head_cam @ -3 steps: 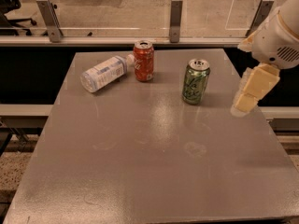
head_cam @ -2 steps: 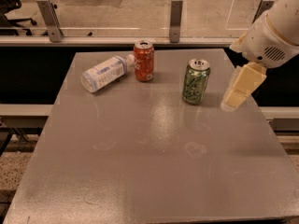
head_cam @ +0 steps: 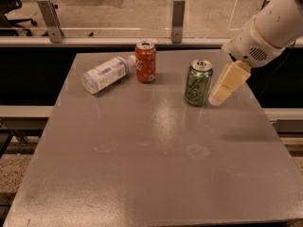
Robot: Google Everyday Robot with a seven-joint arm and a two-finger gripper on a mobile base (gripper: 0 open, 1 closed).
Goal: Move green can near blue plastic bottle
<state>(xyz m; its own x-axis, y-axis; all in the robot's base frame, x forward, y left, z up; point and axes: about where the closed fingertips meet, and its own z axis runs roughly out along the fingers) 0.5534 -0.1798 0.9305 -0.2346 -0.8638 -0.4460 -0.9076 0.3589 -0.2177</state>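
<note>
The green can (head_cam: 198, 82) stands upright on the grey table (head_cam: 151, 164), right of centre toward the back. The blue plastic bottle (head_cam: 105, 74) lies on its side at the back left, its capped end by a red soda can (head_cam: 146, 62). My gripper (head_cam: 218, 96) hangs from the white arm (head_cam: 265, 32) at the right. It is tilted down to the left, its tip just right of the green can's base and close to it. It holds nothing that I can see.
The red soda can stands upright between the bottle and the green can. A glass barrier with metal posts (head_cam: 178, 14) runs behind the table. The table's right edge (head_cam: 265, 112) lies under the arm.
My gripper has moved left and slightly down, from well right of the green can to right beside it. The cans and the bottle have not moved.
</note>
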